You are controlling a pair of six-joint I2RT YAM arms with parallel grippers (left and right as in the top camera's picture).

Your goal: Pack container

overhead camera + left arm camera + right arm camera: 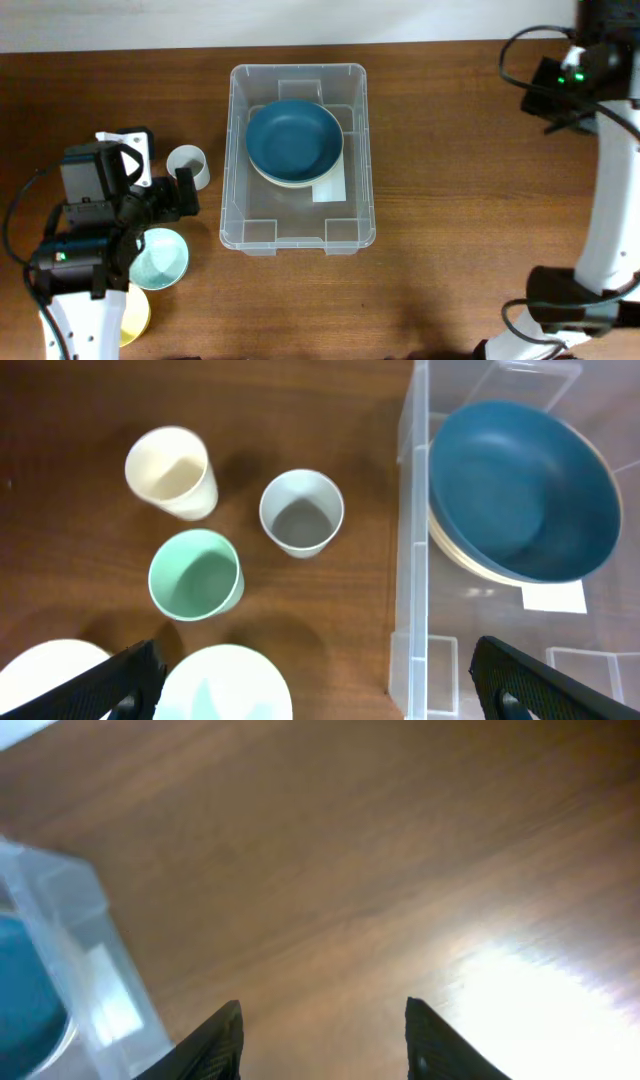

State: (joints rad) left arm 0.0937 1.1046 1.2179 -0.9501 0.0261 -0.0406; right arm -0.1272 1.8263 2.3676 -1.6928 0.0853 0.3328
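Observation:
The clear container [232, 150] stands mid-table, its white label [330, 188] on the base. Inside it a blue bowl [294, 140] rests on a cream bowl. In the left wrist view the container wall [410, 560] and the blue bowl [520, 490] are on the right. My left gripper [320, 685] hangs wide open and empty over the table, just left of the container. My right gripper [322, 1040] is open over bare wood with nothing between its fingers. A container corner [70, 950] shows at the left of the right wrist view.
Left of the container stand a cream cup [170, 472], a grey-white cup [301, 512] and a green cup [195, 574]. Below them are a pale mint bowl [225, 682] and a white bowl [55, 675]. The right arm [610, 180] runs along the right edge.

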